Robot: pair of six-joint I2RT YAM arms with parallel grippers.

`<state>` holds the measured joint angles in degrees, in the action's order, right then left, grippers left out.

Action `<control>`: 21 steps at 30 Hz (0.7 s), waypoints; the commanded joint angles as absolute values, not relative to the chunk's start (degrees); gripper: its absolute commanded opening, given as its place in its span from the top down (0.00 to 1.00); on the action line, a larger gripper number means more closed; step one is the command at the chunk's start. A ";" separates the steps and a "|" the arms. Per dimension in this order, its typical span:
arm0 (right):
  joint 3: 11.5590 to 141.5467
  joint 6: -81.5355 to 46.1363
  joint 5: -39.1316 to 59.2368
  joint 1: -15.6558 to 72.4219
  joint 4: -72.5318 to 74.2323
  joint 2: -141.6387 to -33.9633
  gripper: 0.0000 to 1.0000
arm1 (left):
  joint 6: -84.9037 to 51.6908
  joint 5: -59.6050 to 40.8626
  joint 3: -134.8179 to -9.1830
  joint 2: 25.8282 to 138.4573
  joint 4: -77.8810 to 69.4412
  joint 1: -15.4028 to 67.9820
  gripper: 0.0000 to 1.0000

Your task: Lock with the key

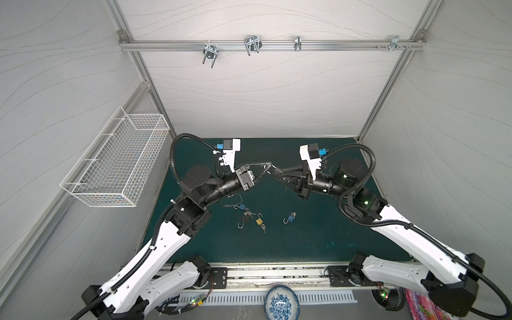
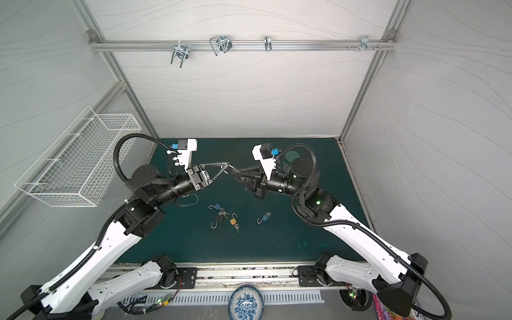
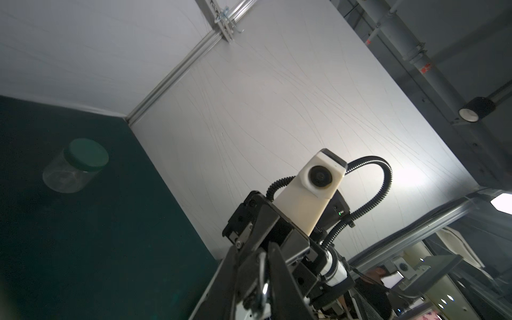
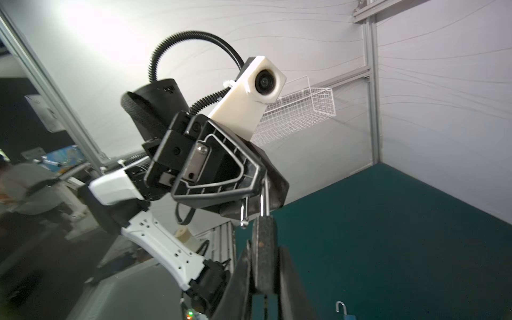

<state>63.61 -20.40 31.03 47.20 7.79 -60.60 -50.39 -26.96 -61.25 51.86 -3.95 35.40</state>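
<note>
Open dark-green tabletop point(image 1: 277, 249) lies nearest, with four loose padlocks point(image 1: 259, 221) and keys point(image 1: 263, 228) at its middle, their shackles sprung. Beyond and aloft, the right gripper point(image 1: 278, 175) clamps a dark, rough-textured padlock point(image 4: 265, 243). The left gripper point(image 1: 271, 166) straddles its steel shackle point(image 4: 261, 199), grip impossible to tell. Farther back stands a clear, green-lidded jar point(image 3: 74, 169).

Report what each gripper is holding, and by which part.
The right gripper clamps a black padlock by its body. Its open shackle sits inside the left gripper; whether that one grips it cannot be told.
</note>
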 commanded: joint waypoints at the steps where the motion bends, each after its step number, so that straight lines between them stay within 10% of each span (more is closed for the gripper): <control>1: 65.91 -30.79 41.82 45.30 11.87 -60.64 1.00 | -46.00 -28.28 -65.70 51.44 -1.94 35.29 0.67; 21: 68.91 -31.13 46.71 39.81 3.25 -59.13 1.00 | -45.14 -36.87 -67.41 55.63 -6.06 35.33 0.68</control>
